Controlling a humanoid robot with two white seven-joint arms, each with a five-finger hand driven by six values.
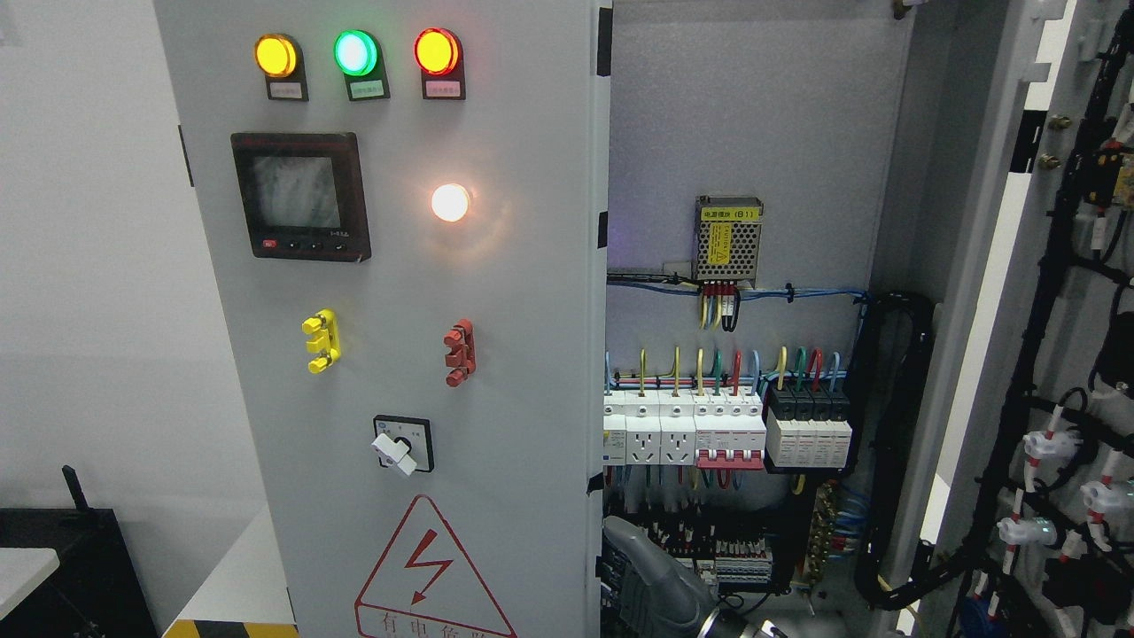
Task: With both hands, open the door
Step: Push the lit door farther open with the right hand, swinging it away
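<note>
Toward the far right, finds the right door [1076,310] swung wide, wired inner face turned outward, presumably so the breakers [726,430] and power supply [728,237] inside the cabinet lie exposed; leaves the left door [399,354], with its lamps and meter, ajar. Low at the bottom edge, right of the middle, catches the grey right hand at the left door's edge, angled up toward the cabinet's lower opening. Cannot tell the state of the fingers, partly hidden behind the door's edge; shows nothing of the left arm.
</note>
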